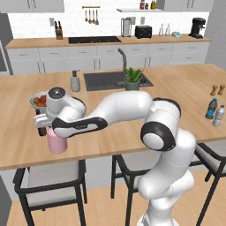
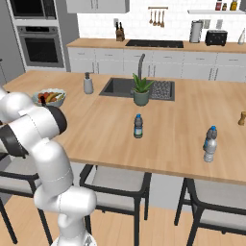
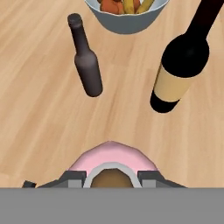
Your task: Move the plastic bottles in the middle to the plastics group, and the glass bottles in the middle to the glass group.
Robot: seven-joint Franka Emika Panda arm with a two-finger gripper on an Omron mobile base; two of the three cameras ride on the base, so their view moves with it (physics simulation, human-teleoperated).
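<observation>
The table (image 1: 185,88) has open wood around the wine bottle (image 3: 181,70), whose yellow label is blank. The pink bottle (image 1: 56,141) stands near the front edge, the hand (image 3: 111,177) gripping its neck.

Two cameras behind, one on the hand
Both base views face the island counter (image 1: 176,88); hand view looks down at a forward slant, close.

The arm (image 1: 84,119) is covering the pink bottle's (image 1: 57,142) neck and the wine bottle (image 1: 41,130) in the left base view. In the hand view, the top edge is cutting off the wine bottle's (image 3: 183,65) neck and the fruit bowl's (image 3: 127,19) far half, while the grey band is hiding the fingers' (image 3: 151,177) lower parts.
</observation>
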